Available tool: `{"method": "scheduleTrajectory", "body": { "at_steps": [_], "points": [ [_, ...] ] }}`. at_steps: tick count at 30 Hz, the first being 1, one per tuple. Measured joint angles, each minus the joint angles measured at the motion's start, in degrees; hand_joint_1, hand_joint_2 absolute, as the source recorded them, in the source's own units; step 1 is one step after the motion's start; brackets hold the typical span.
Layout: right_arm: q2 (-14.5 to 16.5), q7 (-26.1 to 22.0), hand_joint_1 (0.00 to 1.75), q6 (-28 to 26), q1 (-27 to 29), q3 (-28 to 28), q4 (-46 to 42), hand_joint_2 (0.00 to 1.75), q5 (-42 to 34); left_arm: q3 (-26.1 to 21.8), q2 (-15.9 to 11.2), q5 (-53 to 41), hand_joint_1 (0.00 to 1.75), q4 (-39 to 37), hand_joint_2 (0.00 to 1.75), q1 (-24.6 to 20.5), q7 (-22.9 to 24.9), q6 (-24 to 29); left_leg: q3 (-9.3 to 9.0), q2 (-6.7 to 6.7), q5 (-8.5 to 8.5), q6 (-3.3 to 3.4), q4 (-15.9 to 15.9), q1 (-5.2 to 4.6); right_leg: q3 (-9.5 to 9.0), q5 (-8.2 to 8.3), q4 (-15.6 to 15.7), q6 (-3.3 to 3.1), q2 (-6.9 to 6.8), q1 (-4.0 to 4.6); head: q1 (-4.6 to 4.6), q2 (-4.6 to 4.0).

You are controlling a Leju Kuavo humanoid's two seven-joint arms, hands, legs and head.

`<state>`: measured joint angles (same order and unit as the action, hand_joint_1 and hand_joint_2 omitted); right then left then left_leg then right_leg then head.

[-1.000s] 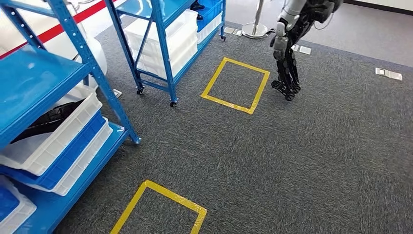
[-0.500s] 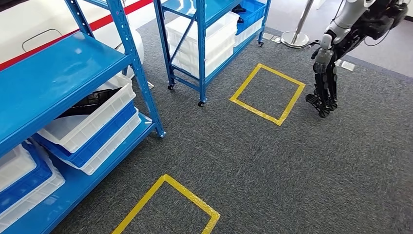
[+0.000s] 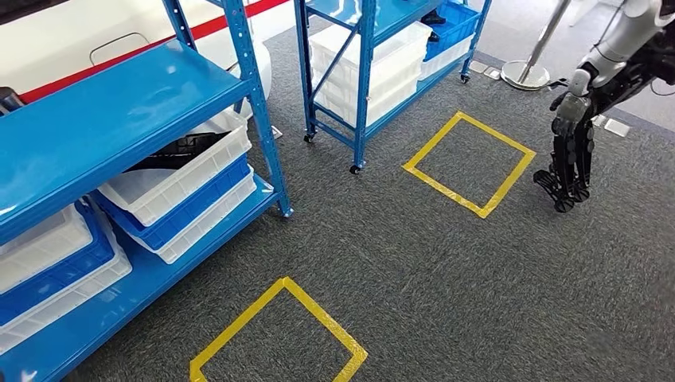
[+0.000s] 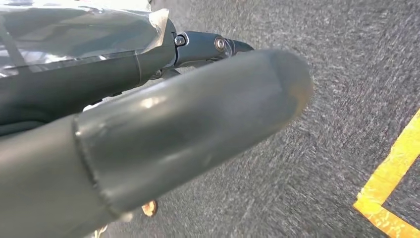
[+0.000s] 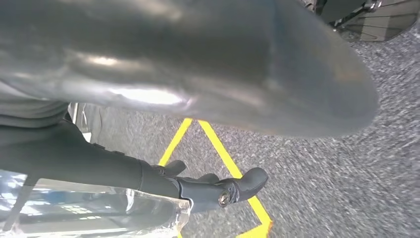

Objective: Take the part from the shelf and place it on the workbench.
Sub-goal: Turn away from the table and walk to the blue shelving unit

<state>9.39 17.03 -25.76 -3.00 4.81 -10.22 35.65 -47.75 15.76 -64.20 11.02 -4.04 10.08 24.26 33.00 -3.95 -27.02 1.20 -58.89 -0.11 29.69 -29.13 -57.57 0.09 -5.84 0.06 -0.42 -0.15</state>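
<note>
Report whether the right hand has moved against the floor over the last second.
I can't tell. The whole head view shifted, so the camera turned; the right hand isn't in the head view.

The floor is a matt, rough-looking dark grey carpet (image 3: 446, 270) marked with glossy yellow tape squares (image 3: 468, 163). The near shelf (image 3: 119, 111) on the left looks like blue painted metal with a smooth, slightly shiny top, and holds smooth white plastic bins (image 3: 171, 179) and blue plastic bins (image 3: 191, 208). The right hand (image 3: 570, 159) looks smooth, glossy and dark grey, with clear plastic film over its back. The left hand (image 4: 163, 129) has a smooth, glossy grey thumb.
</note>
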Motion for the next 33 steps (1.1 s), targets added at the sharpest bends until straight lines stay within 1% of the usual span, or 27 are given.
{"method": "scheduleTrajectory", "body": {
  "at_steps": [2, 3, 4, 5, 6, 7, 8, 9, 10, 11, 13, 14, 15, 16, 17, 18, 20, 22, 23, 24, 25, 26, 27, 29, 30, 31, 33],
  "points": [
    [0.1, 0.0, 0.0, 0.0, -0.1, 0.0, 0.0, 0.0, 0.0, 0.0, 0.0, 0.0, 0.0, 0.0, 0.0, 0.0, 0.1, 0.0, 0.05, 0.97, 0.1, 0.47, 0.6, -0.21, -0.22, -0.13, 0.1, 0.44, -0.98, 0.2, 0.01, 0.0],
    [0.1, 0.0, 0.0, 0.0, -0.2, 0.0, 0.0, 0.0, 0.0, 0.0, 0.0, 0.0, 0.0, 0.0, 0.0, 0.1, 0.2, 0.0, -0.06, 1.55, 0.33, 0.72, 0.9, -0.12, -0.18, -0.33, -0.1, 0.72, -0.56, 0.14, 0.0, 0.0],
    [0.1, 0.0, 0.0, -0.1, -0.2, 0.0, 0.0, 0.0, 0.0, 0.0, 0.0, 0.0, 0.0, 0.0, 0.0, 0.1, 0.3, 0.1, -0.19, 2.17, 0.63, 1.06, 1.2, 0.06, 0.16, -0.99, -1.1, 0.88, 0.66, 0.07, 0.04, 0.0],
    [0.1, 0.0, 0.0, -0.1, -0.2, 0.0, 0.0, 0.0, 0.0, 0.0, 0.1, 0.0, 0.0, 0.0, 0.0, 0.1, 0.4, 0.1, -0.31, 2.78, 0.93, 1.4, 1.5, 0.27, 1.01, -2.13, -3.1, 0.94, 2.25, -0.04, 0.06, 0.0],
    [0.1, 0.0, 0.0, -0.1, -0.2, 0.0, 0.0, 0.0, 0.0, 0.0, 0.1, 0.0, 0.0, 0.0, 0.0, 0.0, 0.5, 0.1, -0.3, 3.4, 1.13, 1.6, 1.6, 0.41, 2.53, -3.69, -6.3, 0.85, 3.96, -0.3, 0.11, 0.0],
    [0.1, 0.0, 0.0, -0.1, -0.1, 0.0, 0.0, 0.0, 0.0, 0.0, 0.2, 0.0, 0.0, 0.0, 0.0, -0.1, 0.5, 0.2, -0.18, 4.14, 1.23, 1.76, 1.6, 0.45, 4.3, -5.37, -10.2, 0.72, 4.97, -0.43, 0.13, 0.0],
    [0.1, 0.0, 0.0, -0.1, 0.0, 0.0, 0.0, 0.0, 0.0, 0.0, 0.2, 0.0, 0.0, 0.0, 0.0, -0.1, 0.5, 0.2, -0.1, 4.92, 1.28, 1.81, 1.6, 0.46, 5.94, -6.55, -13.6, 0.79, 5.28, -0.61, 0.13, 0.0],
    [0.0, 0.0, 0.0, -0.1, 0.1, 0.0, 0.0, 0.0, 0.0, 0.0, 0.2, 0.1, 0.0, 0.0, 0.0, 0.0, 0.6, 0.2, -0.07, 5.7, 1.31, 1.79, 1.6, 0.5, 6.99, -7.0, -15.7, 1.09, 5.4, -0.79, 0.12, 0.0],
    [-0.1, 0.0, 0.0, -0.1, 0.2, -0.1, 0.0, 0.0, 0.0, 0.0, 0.2, 0.1, 0.0, 0.0, 0.0, 0.1, 0.6, 0.2, -0.06, 6.49, 1.34, 1.73, 1.5, 0.57, 7.02, -6.47, -15.6, 1.64, 5.45, -1.0, 0.14, 0.0],
    [-0.2, 0.0, 0.0, -0.1, 0.2, -0.1, 0.0, 0.0, 0.1, 0.0, 0.2, 0.2, 0.0, 0.0, 0.0, 0.1, 0.6, 0.2, -0.08, 7.3, 1.34, 1.59, 1.4, 0.7, 5.95, -5.05, -13.1, 2.37, 5.66, -1.32, 0.12, 0.0],
    [-0.2, 0.0, 0.0, -0.1, 0.2, -0.1, 0.0, 0.0, 0.2, -0.1, 0.2, 0.2, 0.0, 0.0, 0.0, 0.1, 0.6, 0.4, 0.07, 8.76, 1.19, 0.95, 0.9, 0.87, 2.56, -1.81, -5.5, 3.68, 7.53, -1.99, 0.22, 0.0],
    [-0.2, 0.0, 0.0, -0.1, 0.1, -0.1, 0.0, 0.0, 0.3, -0.1, 0.2, 0.2, 0.0, 0.0, 0.0, 0.1, 0.6, 0.5, 0.23, 9.32, 1.06, 0.54, 0.7, 0.86, 1.42, -0.79, -2.6, 3.78, 8.4, -2.13, 0.29, 0.0],
    [-0.2, 0.0, 0.0, -0.1, 0.1, -0.1, 0.0, 0.0, 0.3, -0.1, 0.2, 0.2, 0.0, 0.0, 0.0, 0.1, 0.6, 0.7, 0.43, 9.75, 1.0, 0.15, 0.5, 0.78, 0.84, -0.37, -1.2, 3.54, 9.05, -2.1, 0.28, 0.0],
    [-0.2, 0.0, 0.0, -0.1, 0.0, -0.1, 0.0, 0.0, 0.3, -0.1, 0.2, 0.3, 0.0, 0.0, 0.0, 0.2, 0.6, 0.8, 0.62, 10.12, 1.04, -0.19, 0.4, 0.74, 0.74, -0.31, -1.0, 3.04, 9.07, -1.9, 0.25, 0.0],
    [-0.2, 0.0, 0.0, -0.1, 0.0, -0.1, 0.0, 0.0, 0.3, -0.1, 0.2, 0.3, 0.0, 0.0, 0.0, 0.2, 0.6, 0.9, 0.76, 10.48, 1.18, -0.42, 0.5, 0.87, 0.67, -0.13, -0.9, 2.5, 8.52, -1.87, 0.15, 0.0],
    [-0.2, 0.1, 0.0, -0.1, -0.1, -0.2, 0.0, 0.0, 0.4, -0.1, 0.2, 0.2, 0.0, 0.0, 0.0, 0.3, 0.7, 1.0, 0.94, 10.24, 1.15, -0.64, 0.4, 1.02, 0.53, 0.01, -0.9, 2.1, 8.04, -1.91, 0.07, 0.0],
    [-0.1, 0.1, 0.0, -0.1, 0.0, -0.2, 0.0, 0.0, 0.4, -0.2, 0.3, 0.2, 0.0, 0.0, 0.0, 0.3, 0.7, 1.0, 2.16, 7.95, -0.44, -0.97, -2.1, 1.17, 0.48, 0.2, -0.8, 1.2, 6.85, -1.91, -0.11, 0.0],
    [-0.1, 0.2, 0.0, -0.1, 0.1, -0.2, 0.0, 0.0, 0.4, -0.2, 0.3, 0.2, 0.0, 0.0, 0.0, 0.2, 0.7, 1.0, 5.35, 5.26, -4.1, -1.22, -8.9, 1.15, 0.54, 0.14, -0.8, 0.41, 5.45, -1.55, -0.29, 0.0],
    [-0.1, 0.2, 0.0, -0.1, 0.2, -0.2, 0.0, 0.0, 0.4, -0.2, 0.3, 0.2, 0.0, 0.0, 0.0, 0.1, 0.7, 1.0, 7.2, 4.77, -5.72, -1.3, -12.8, 1.18, 0.59, 0.08, -0.8, 0.2, 4.66, -1.36, -0.3, 0.0],
    [-0.1, 0.2, 0.0, -0.1, 0.2, -0.3, 0.0, 0.0, 0.4, -0.2, 0.3, 0.2, 0.0, 0.0, 0.0, 0.2, 0.7, 1.0, 8.48, 4.55, -6.5, -1.3, -15.4, 1.19, 0.62, 0.02, -0.8, 0.07, 3.88, -1.2, -0.29, 0.0],
    [-0.1, 0.2, 0.0, -0.1, 0.2, -0.3, 0.0, 0.0, 0.4, -0.2, 0.3, 0.2, 0.0, 0.0, 0.0, 0.2, 0.7, 1.0, 8.8, 4.4, -6.25, -1.21, -16.1, 1.2, 0.63, -0.03, -0.8, 0.01, 3.17, -1.08, -0.31, 0.0],
    [-0.1, 0.2, 0.0, -0.1, 0.2, -0.3, 0.0, 0.0, 0.4, -0.2, 0.3, 0.2, 0.0, 0.0, 0.0, 0.3, 0.7, 1.0, 7.86, 4.18, -4.96, -1.01, -14.4, 1.17, 0.58, -0.08, -0.8, -0.05, 2.54, -0.99, -0.31, 0.0],
    [-0.1, 0.2, 0.0, -0.1, 0.1, -0.3, 0.0, 0.0, 0.4, -0.3, 0.3, 0.2, 0.0, 0.0, 0.0, 0.3, 0.7, 1.0, 5.97, 3.59, -3.15, -0.67, -10.9, 1.09, 0.48, -0.14, -0.8, -0.1, 1.97, -0.91, -0.32, 0.0],
    [0.0, 0.2, 0.0, -0.1, 0.0, -0.4, 0.0, 0.0, 0.4, -0.3, 0.3, 0.1, 0.0, 0.0, 0.0, 0.1, 0.7, 1.0, 1.94, 0.76, -0.59, 0.16, -3.5, 0.52, 0.25, -0.38, -0.8, 0.05, 0.98, -0.59, -0.28, 0.0],
    [0.0, 0.2, 0.0, -0.1, 0.0, -0.4, 0.0, 0.0, 0.4, -0.3, 0.3, 0.1, 0.0, 0.0, 0.0, 0.0, 0.7, 1.0, 0.88, -0.29, -0.16, 0.45, -1.3, 0.18, 0.17, -0.52, -0.8, 0.24, 0.49, -0.42, -0.27, 0.0],
    [0.0, 0.2, 0.0, -0.1, 0.0, -0.5, 0.0, 0.0, 0.3, -0.4, 0.3, 0.0, 0.0, 0.0, 0.0, 0.0, 0.7, 1.0, 0.55, -0.78, -0.19, 0.6, -0.4, -0.15, 0.11, -0.64, -0.8, 0.46, -0.04, -0.29, -0.25, 0.0],
    [0.1, 0.2, 0.0, -0.3, 0.0, -0.6, 0.0, 0.0, 0.3, -0.4, 0.3, 0.0, 0.0, 0.0, 0.0, 0.0, 0.7, 0.9, 0.59, 0.6, 0.06, 0.87, 0.0, -0.21, -0.01, -0.84, -0.7, 0.98, -0.97, -0.14, -0.27, 0.0]
  ]
}}
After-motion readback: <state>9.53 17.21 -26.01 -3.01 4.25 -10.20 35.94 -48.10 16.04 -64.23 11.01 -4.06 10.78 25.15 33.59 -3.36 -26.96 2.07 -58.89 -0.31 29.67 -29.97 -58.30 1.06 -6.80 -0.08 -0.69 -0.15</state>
